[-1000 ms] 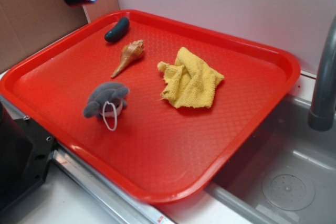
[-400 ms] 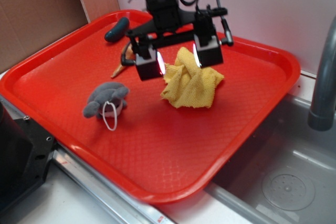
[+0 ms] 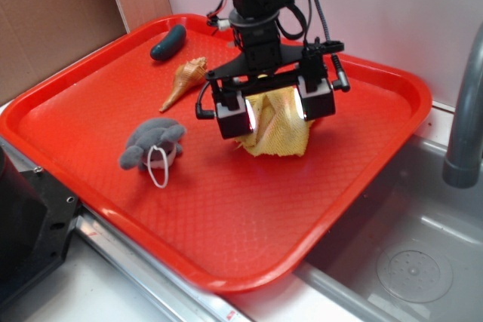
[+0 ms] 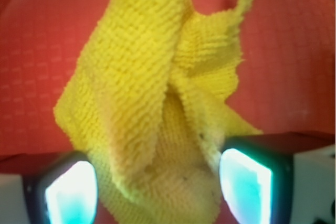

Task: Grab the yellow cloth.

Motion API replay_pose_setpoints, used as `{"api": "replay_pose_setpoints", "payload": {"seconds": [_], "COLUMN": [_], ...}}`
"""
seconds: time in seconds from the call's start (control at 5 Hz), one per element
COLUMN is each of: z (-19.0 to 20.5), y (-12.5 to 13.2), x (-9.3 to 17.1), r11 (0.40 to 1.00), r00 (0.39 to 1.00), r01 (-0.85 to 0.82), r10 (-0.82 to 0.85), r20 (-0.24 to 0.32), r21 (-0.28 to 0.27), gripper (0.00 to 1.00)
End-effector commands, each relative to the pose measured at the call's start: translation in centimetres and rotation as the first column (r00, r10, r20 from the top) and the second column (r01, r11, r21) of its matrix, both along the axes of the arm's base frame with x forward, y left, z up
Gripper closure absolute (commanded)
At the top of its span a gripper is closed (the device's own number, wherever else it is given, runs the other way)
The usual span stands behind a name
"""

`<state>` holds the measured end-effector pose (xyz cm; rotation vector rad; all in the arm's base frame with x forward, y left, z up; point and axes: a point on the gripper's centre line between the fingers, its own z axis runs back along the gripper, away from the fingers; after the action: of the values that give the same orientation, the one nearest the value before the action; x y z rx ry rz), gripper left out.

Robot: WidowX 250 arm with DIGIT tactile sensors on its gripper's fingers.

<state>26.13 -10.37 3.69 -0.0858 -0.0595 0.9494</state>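
Grey plush toy (image 3: 151,146): left of centre on the red tray (image 3: 226,216), well clear of the action.
Shell (image 3: 183,81): upper left, untouched.
Gripper (image 3: 275,115): centre frame, jaws spread apart, straddling the heap.
Yellow cloth (image 3: 281,127): mid-tray, bunched between the fingers (image 4: 71,190).
Handling: soft, light, limp knit, I'd judge; pinch the raised middle fold (image 4: 134,93), not a flat edge.

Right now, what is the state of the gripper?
Gripper: open, fingers on either side of the yellow cloth, not yet closed on it.
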Motion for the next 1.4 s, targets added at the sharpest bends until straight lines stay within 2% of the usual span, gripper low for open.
{"api": "replay_pose_setpoints", "payload": {"seconds": [0.0, 0.2, 0.4, 0.6, 0.8, 1.0, 1.2], "z": [0.9, 0.4, -0.1, 0.6, 3.5, 7.2, 10.3], "y": [4.4, 4.9, 5.3, 5.1, 5.0, 5.8, 6.6], "x": [3.2, 3.2, 3.4, 3.2, 2.9, 2.2, 1.3], "r11": [0.948, 0.946, 0.937, 0.924, 0.882, 0.803, 0.693], "r00": [0.976, 0.983, 0.987, 0.98, 0.925, 0.823, 0.708], "r01": [0.159, 0.125, 0.097, 0.153, 0.359, 0.556, 0.693], "r10": [-0.194, -0.159, -0.134, -0.188, -0.379, -0.569, -0.707], "r20": [0.102, 0.093, 0.087, 0.069, 0.007, -0.003, -0.003], "r21": [0.275, 0.3, 0.335, 0.349, 0.306, 0.215, 0.197], "gripper": [0.83, 1.0, 1.0, 1.0, 1.0, 1.0, 1.0]}}
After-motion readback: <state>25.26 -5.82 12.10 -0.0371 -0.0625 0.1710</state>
